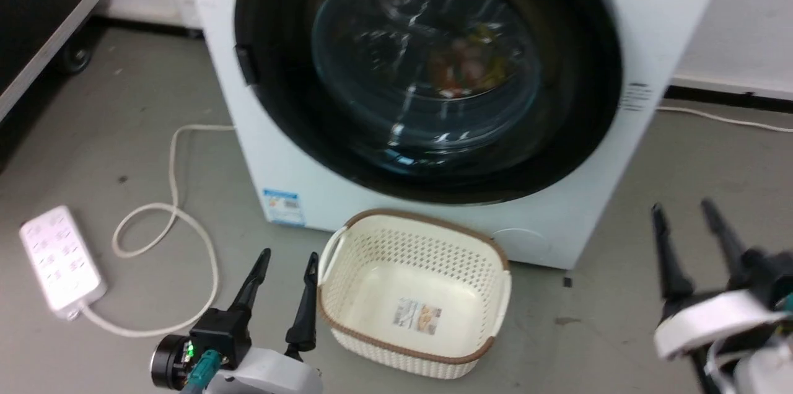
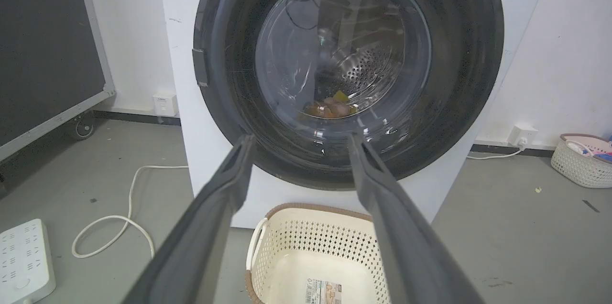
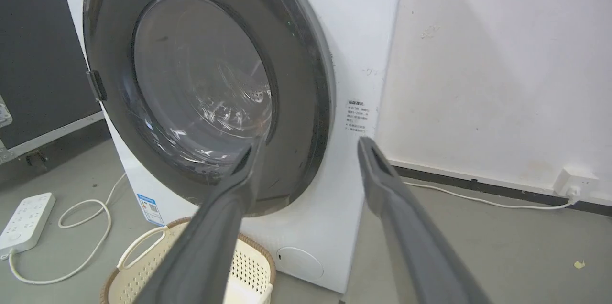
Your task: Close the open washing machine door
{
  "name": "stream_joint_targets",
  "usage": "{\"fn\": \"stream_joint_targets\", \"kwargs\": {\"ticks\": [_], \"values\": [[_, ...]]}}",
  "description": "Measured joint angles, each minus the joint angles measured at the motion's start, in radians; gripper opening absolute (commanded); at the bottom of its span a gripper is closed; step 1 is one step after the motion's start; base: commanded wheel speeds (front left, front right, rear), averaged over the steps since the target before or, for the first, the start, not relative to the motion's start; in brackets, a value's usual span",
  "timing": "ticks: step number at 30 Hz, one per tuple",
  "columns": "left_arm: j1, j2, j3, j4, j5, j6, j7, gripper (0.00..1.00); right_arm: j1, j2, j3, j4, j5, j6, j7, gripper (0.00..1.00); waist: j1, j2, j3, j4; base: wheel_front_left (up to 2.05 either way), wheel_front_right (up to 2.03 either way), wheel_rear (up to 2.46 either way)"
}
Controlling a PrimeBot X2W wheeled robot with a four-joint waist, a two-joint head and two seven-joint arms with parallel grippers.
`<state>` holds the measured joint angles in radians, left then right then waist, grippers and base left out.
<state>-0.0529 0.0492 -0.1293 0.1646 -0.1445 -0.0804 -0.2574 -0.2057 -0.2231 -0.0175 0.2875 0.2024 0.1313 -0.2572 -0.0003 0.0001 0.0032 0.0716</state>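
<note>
Since the washing machine door (image 1: 427, 72) is seen lying flush against the front of the washing machine (image 1: 669, 10), with no gap at its rim, the task is judged done. That would explain why both arms are held low and clear. The left gripper (image 1: 289, 254) is spread wide and empty beside the left rim of the basket (image 1: 409, 245). The right gripper (image 1: 681, 205) is likewise parted and holds nothing, off the machine's right corner.

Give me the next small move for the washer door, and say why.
Probably none; the door needs no further push. The door already looks flush against the washing machine from every view; left gripper and right gripper stand open, clear of it; the latch is hidden.
</note>
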Motion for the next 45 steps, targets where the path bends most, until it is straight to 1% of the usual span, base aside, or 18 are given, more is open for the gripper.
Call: {"fn": "stream_joint_targets", "kwargs": {"ticks": [3, 7, 8, 11, 18, 19, 45], "values": [[0.012, 0.0, 0.015, 0.004, 0.004, 0.007, 0.0, 1.0, 0.076, 0.054, 0.006, -0.044, -0.053, 0.0, 0.0, 1.0, 0.0, 0.0, -0.021, -0.038, 0.0, 0.0, 0.0], [0.024, -0.001, 0.025, 0.015, 0.028, 0.007, 0.0, 1.0, 0.145, 0.125, -0.041, -0.077, -0.085, 0.0, 0.0, 1.0, 0.0001, 0.0, -0.042, -0.072, 0.0, 0.0, 0.0], [0.032, 0.0, 0.039, -0.002, 0.028, 0.017, 0.0, 1.0, 0.182, 0.148, -0.065, -0.103, -0.119, 0.0, 0.0, 1.0, 0.0001, 0.0, -0.051, -0.084, 0.0, 0.0, 0.0], [0.048, 0.0, 0.04, -0.003, 0.029, 0.025, 0.0, 1.0, 0.208, 0.163, -0.079, -0.128, -0.134, 0.0, 0.0, 1.0, 0.0002, 0.0, -0.054, -0.09, 0.0, 0.0, 0.0], [0.062, 0.0, 0.039, 0.028, 0.015, 0.026, 0.0, 1.0, 0.226, 0.167, -0.071, -0.138, -0.131, 0.0, 0.0, 1.0, 0.0003, 0.0, -0.054, -0.088, 0.0, 0.0, 0.0], [0.062, 0.0, 0.04, 0.03, 0.014, 0.026, 0.0, 0.0, 0.227, 0.167, -0.065, -0.137, -0.131, 0.0, 0.0, 0.0, 0.0003, 0.0, -0.054, -0.086, 0.0, 0.0, 0.0], [0.062, -0.001, 0.053, 0.001, 0.029, 0.029, 0.046, 0.0, 0.225, 0.166, -0.051, -0.156, -0.136, 0.0, 0.045, 0.0, 0.0004, 0.0, -0.045, -0.083, 0.0, 0.0, 0.0]]}}
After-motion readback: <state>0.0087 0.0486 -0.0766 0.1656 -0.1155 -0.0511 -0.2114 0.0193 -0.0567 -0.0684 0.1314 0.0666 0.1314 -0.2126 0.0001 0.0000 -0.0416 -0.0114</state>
